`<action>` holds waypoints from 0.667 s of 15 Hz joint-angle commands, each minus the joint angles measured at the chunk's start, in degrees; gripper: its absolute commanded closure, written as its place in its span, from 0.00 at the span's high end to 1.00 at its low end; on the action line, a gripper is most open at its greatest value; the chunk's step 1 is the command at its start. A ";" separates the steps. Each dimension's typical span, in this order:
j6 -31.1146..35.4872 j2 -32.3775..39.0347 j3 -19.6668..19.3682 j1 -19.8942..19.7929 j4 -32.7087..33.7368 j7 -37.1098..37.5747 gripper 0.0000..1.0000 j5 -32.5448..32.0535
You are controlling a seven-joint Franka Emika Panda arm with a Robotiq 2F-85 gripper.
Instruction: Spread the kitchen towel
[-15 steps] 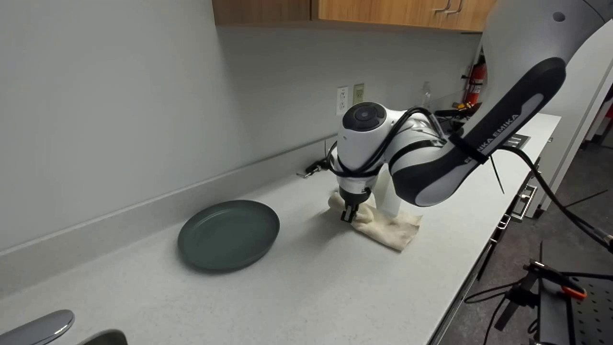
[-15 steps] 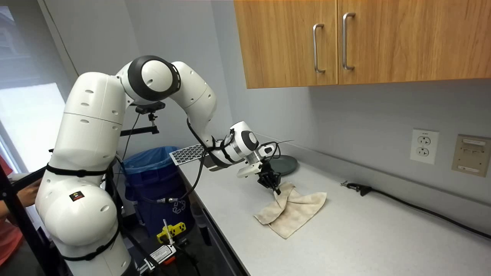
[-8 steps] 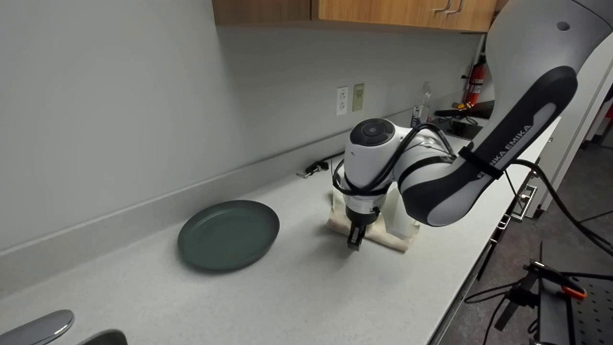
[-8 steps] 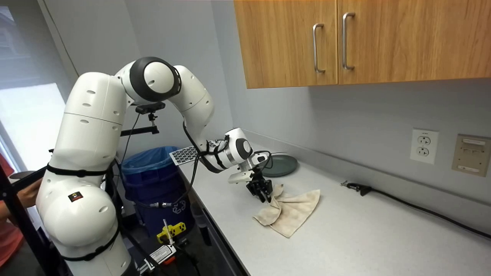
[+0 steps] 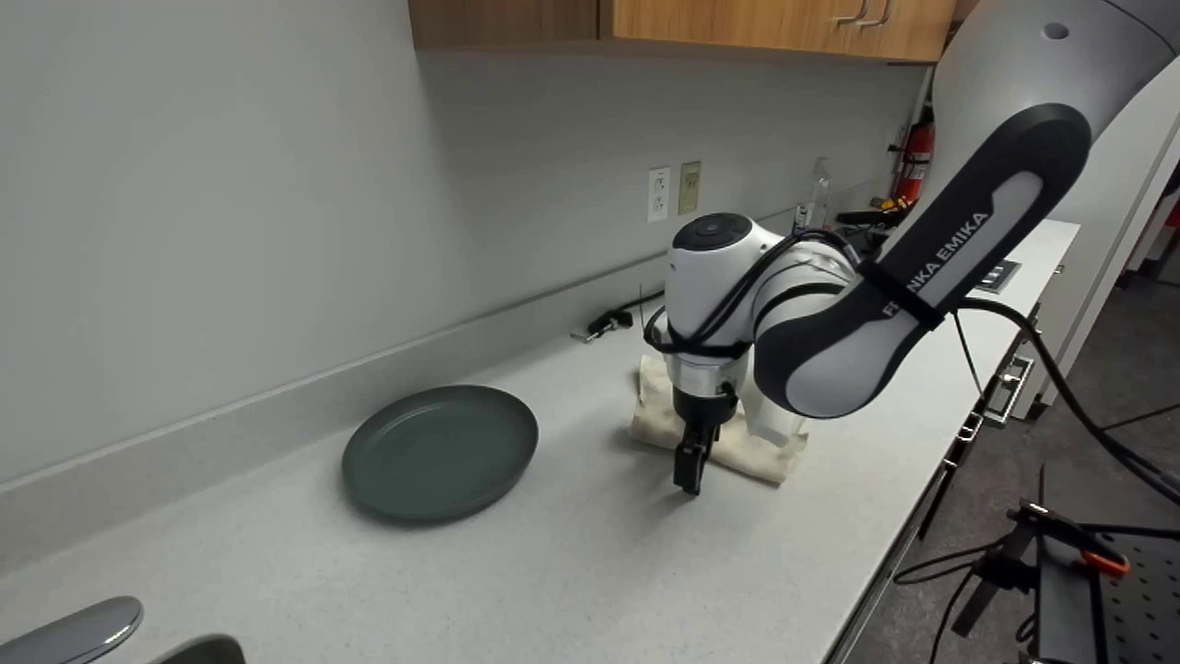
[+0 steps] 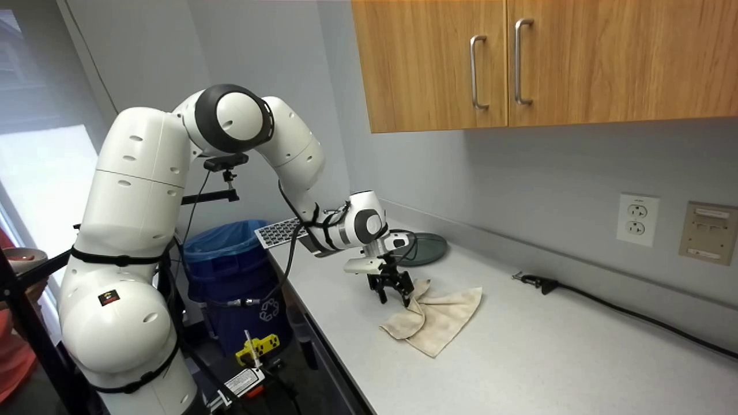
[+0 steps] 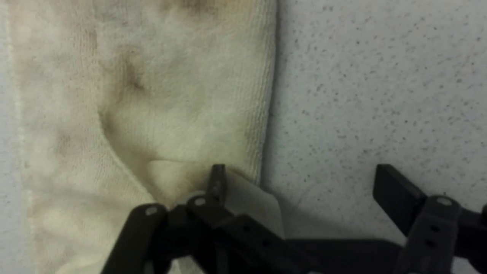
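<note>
We've got the gripper [image 7: 302, 182] with jaws way apart, one finger over the partly folded kitchen towel [image 7: 190, 99], the other over speckled countertop [image 7: 361, 95].

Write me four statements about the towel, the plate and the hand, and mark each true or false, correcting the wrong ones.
1. The hand is open. True.
2. The towel lies completely flat. False: part of it is folded over.
3. The plate sits under the towel. False: it sits apart from it, on the counter.
4. In the wrist view, one fingertip shows against the counter. True.
</note>
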 commanded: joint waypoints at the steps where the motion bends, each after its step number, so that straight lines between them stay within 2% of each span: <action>1: -10.53 -3.10 1.04 -1.13 1.03 -6.09 1.00 3.28; 4: -20.21 -6.05 1.14 -1.48 1.91 -9.84 1.00 2.11; 6: -22.22 -6.95 2.18 -2.97 3.08 -14.64 1.00 2.64; 10: -23.45 -4.44 4.05 -5.92 7.63 -22.15 1.00 5.80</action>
